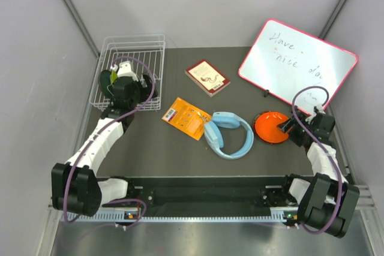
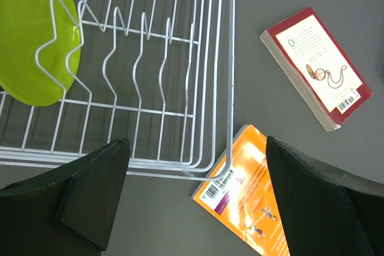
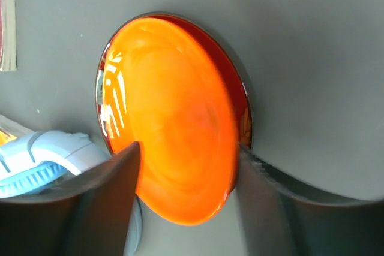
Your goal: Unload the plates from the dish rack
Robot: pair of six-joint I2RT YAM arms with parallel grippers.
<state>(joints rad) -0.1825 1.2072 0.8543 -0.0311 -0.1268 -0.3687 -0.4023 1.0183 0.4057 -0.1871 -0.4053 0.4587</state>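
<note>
1. The dish rack (image 1: 141, 58) sits at the far left of the worktop (image 1: 156, 154), and a green plate (image 2: 30, 40) and a darker one stand on edge among the prongs at its left side
2. An orange plate (image 3: 174, 100) lies on a dark red one on the worktop at the right, just beside the blue headphones (image 1: 228, 135) and well apart from the rack
3. The right pincer (image 3: 187, 151) hangs over the orange plate's near edge with its jaws parted, one on each side. It looks open rather than clamped, but the plate is blurred, so I cannot tell whether a finger touches it
4. The left pincer (image 2: 195, 160) hovers over the rack's near right corner with its jaws wide and nothing between them. The green plate is off to one side of it
5. As I judge it, the step in hand is letting go of the orange plate, so two plates are out and two are left in the rack
6. The next move likely calls for the left pincer to shift across to the green plate, set its jaws across the upper rim, close, and lift straight up clear of the prongs
7. It then needs a bare spot to set the plate down, away from the orange packet (image 2: 252, 202) just beside the rack's corner and the book (image 2: 318, 67) nearby
</note>
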